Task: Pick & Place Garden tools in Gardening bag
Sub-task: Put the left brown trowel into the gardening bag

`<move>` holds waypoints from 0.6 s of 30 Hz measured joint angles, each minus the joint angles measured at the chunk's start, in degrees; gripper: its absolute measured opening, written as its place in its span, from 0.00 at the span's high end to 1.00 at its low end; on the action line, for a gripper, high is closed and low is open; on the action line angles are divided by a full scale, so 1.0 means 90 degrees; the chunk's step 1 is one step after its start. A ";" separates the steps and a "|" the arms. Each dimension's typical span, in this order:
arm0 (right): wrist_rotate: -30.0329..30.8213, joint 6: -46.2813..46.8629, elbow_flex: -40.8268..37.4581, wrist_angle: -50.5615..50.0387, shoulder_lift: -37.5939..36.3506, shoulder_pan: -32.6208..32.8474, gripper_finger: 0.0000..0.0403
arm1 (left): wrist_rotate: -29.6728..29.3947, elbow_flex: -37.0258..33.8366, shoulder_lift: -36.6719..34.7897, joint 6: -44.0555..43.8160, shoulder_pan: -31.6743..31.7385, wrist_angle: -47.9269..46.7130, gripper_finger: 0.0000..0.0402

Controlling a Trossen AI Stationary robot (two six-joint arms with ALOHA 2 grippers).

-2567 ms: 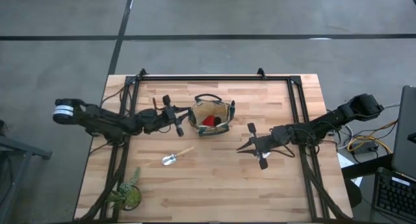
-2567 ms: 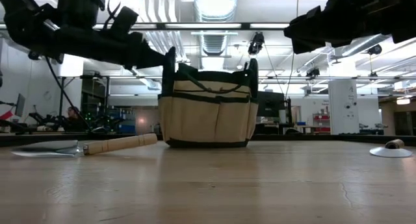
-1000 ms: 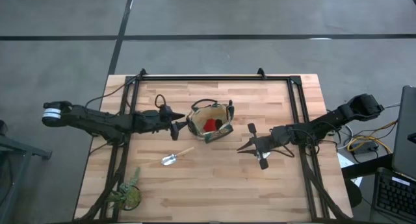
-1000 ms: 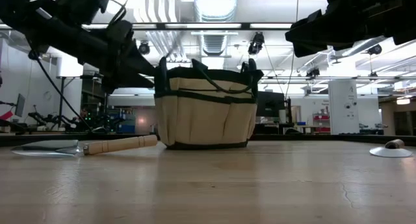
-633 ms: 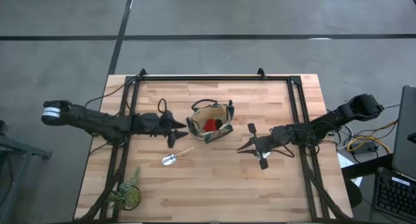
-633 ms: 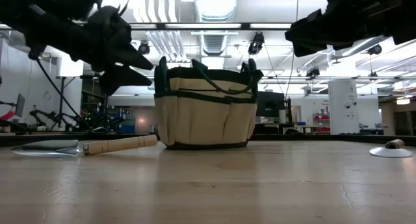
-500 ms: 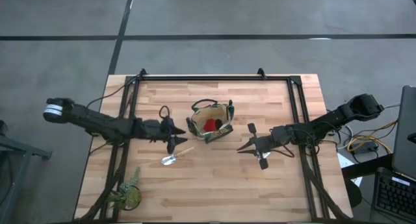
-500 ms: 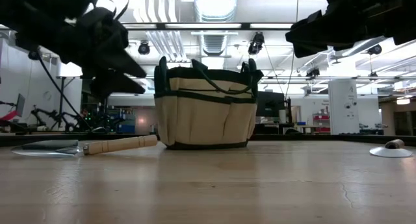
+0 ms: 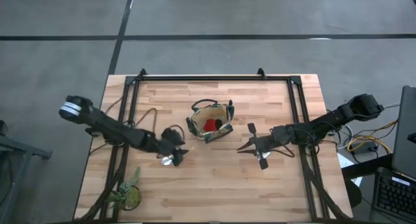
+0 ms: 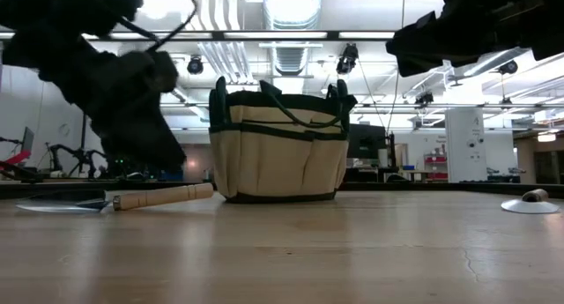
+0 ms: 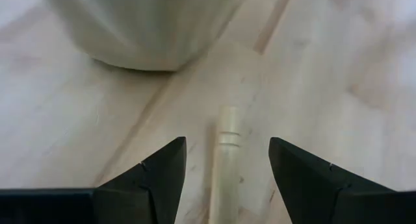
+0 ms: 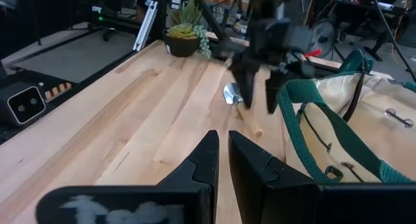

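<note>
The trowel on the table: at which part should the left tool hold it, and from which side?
By the wooden handle, from above. The trowel lies flat, and the left tool, fingers open, is still above that thin round handle; the blade is wide and flat.

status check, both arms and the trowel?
Left end effector open, above the trowel handle, not gripped. Right end effector nearly shut, empty, parked right of the gardening bag. Trowel flat on table; path clear.

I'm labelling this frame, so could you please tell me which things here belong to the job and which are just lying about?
Job:
trowel, under the open left gripper
gardening bag
red item inside it

Lying about:
potted plant at the table corner
white disc
</note>
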 joint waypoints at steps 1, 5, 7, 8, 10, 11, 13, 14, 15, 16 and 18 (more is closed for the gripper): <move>0.0000 0.0000 0.0007 0.0001 0.0000 0.0000 0.93 | 0.0018 0.0170 0.0205 0.0049 -0.0002 -0.0093 0.45; 0.0002 0.0000 0.0024 0.0029 0.0000 0.0000 0.93 | 0.0019 0.0931 0.0854 0.0080 0.0002 -0.1101 0.45; 0.0000 0.0001 0.0026 0.0041 0.0000 -0.0001 0.93 | -0.0003 0.1294 0.1098 -0.0047 0.0000 -0.1994 0.45; 0.0000 0.0005 0.0024 0.0043 0.0000 0.0000 0.93 | -0.0043 0.1461 0.1209 -0.0116 0.0000 -0.2345 0.45; 0.0000 0.0001 0.0024 0.0048 0.0000 0.0000 0.93 | -0.0053 0.1715 0.1393 -0.0200 -0.0012 -0.2834 0.45; 0.0000 0.0002 0.0024 0.0052 0.0000 0.0000 0.93 | -0.0056 0.1801 0.1466 -0.0224 -0.0015 -0.2977 0.46; 0.0000 0.0009 0.0024 0.0052 0.0000 0.0000 0.93 | -0.0048 0.1908 0.1574 -0.0226 -0.0029 -0.2961 0.49; 0.0000 0.0015 0.0022 0.0052 0.0000 -0.0002 0.93 | -0.0010 0.1953 0.1611 -0.0218 -0.0036 -0.2919 0.51; 0.0000 0.0016 0.0022 0.0052 0.0000 0.0000 0.93 | 0.0048 0.1999 0.1643 -0.0195 -0.0036 -0.2873 0.54; 0.0000 0.0017 0.0020 0.0052 0.0000 0.0000 0.93 | 0.0112 0.2039 0.1663 -0.0176 -0.0040 -0.2837 0.58; 0.0000 0.0022 0.0015 0.0053 0.0000 0.0000 0.93 | 0.0146 0.2074 0.1684 -0.0180 -0.0059 -0.2833 0.66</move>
